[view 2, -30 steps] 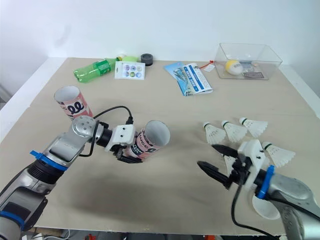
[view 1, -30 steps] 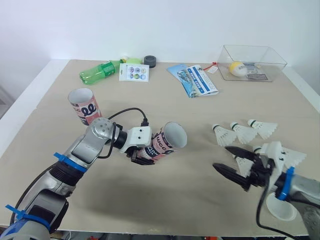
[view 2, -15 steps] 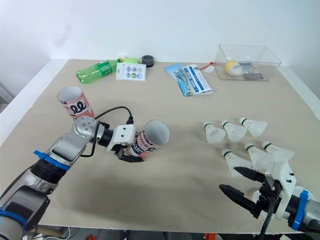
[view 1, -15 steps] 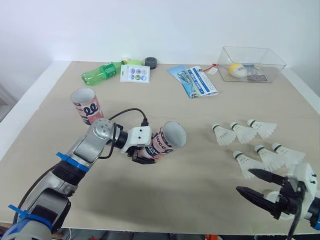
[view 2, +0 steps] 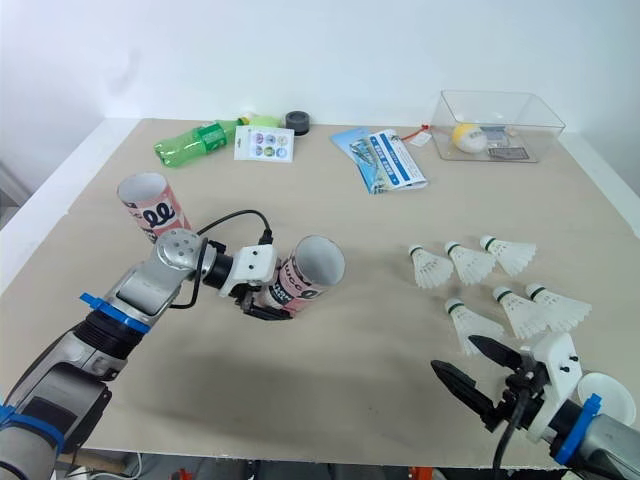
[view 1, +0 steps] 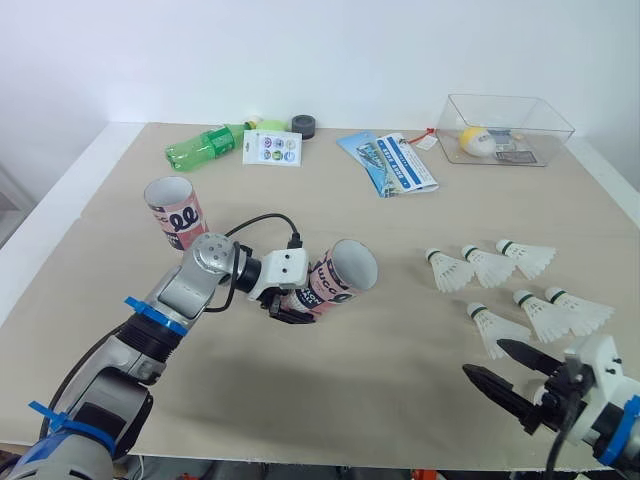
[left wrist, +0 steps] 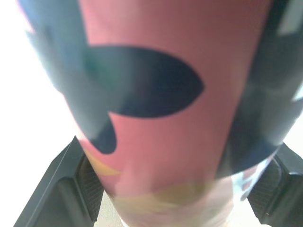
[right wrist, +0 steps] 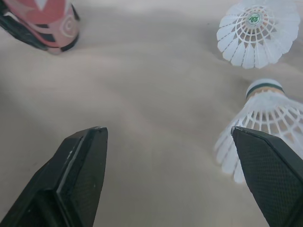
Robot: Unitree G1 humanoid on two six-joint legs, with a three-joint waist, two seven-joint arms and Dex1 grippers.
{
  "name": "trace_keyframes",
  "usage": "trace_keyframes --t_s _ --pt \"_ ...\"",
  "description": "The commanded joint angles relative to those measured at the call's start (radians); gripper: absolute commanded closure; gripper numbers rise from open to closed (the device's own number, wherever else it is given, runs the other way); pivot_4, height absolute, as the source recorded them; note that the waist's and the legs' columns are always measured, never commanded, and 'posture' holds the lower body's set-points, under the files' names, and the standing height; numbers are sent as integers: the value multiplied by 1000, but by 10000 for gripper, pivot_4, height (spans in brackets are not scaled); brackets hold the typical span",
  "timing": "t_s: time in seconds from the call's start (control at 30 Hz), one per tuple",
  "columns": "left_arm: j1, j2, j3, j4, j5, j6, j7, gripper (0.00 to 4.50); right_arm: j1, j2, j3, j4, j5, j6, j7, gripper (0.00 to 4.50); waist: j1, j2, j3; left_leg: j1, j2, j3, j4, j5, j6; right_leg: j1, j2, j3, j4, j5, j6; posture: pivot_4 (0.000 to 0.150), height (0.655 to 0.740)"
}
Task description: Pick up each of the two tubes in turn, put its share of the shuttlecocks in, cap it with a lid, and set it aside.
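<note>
The left end effector (view 1: 292, 303) is clamped on the pink tube (view 1: 340, 281). It holds the tube tilted just off the desk (view 1: 380, 210) near the centre, with the open mouth pointing toward 3 o'clock and slightly upward. The second tube (view 1: 175, 211) stands upright at about 9 o'clock, well apart from it. Six shuttlecocks (view 1: 540, 316) lie in two rows at about 4 o'clock, corks toward the centre and skirts fanned outward.

The right end effector (view 1: 483, 359) hovers at 5 o'clock with its fingers (right wrist: 80, 161) spread wide and nothing between them. It sits just on the 6 o'clock side of the nearest shuttlecock (view 1: 497, 327).

The step in hand looks to be fetching the first shuttlecock for the held tube. To do it well, the right arm should close on the nearest one low on the skirt, just by the cork, since the skirt will likely buckle under a hard squeeze. The approach should come from the open 6 o'clock side so the neighbours are not nudged. The shuttlecock should then travel toward 9 o'clock and go in cork first, lined up with the tube's axis. The left arm should hold the tube steady at this tilt so the shuttlecock slides in rather than catching the rim.
</note>
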Motion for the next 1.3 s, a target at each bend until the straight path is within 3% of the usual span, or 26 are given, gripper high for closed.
trace_keyframes --t_s 0.03,0.3,0.4,0.63,0.67,1.03,1.3 --pt "4 -10 -11 4 11 -8 7 9475 -30 -2 12 13 -21 -10 -33 0 2 0 0 0 0 0 0 0 0 0 0 0 0 0 0 1500 7400" --pt "20 -7 -4 -6 15 -7 16 9475 -83 -13 48 64 -70 -21 -55 0 4 0 0 0 0 0 0 0 0 0 0 0 0 0 0 1500 7400" --pt "20 -8 -1 -2 16 -7 21 10103 -98 -13 57 80 -87 -29 -60 9531 4 0 0 0 0 0 0 0 0 0 0 0 0 0 0 1500 7400" --pt "26 -4 -1 -8 13 -5 24 10103 -113 -19 66 105 -111 -39 -60 42147 4 0 0 0 0 0 0 0 1 1 0 0 0 1 1 1500 7400" --pt "27 -2 0 -6 14 -6 24 10103 -114 -21 66 107 -114 -40 -59 43787 4 0 0 0 0 0 0 0 1 1 0 0 0 1 1 1500 7400" --pt "14 -3 1 35 18 -22 22 10103 -74 -89 64 50 -151 -134 56 43787 4 1 -1 0 0 0 1 0 1 1 0 0 0 1 1 1500 7400" --pt "-59 -13 10 164 22 -41 2 10103 -154 -333 -78 -71 -98 -160 237 43787 1 2 -1 1 0 0 3 2 3 1 1 0 0 4 1 1500 7400"
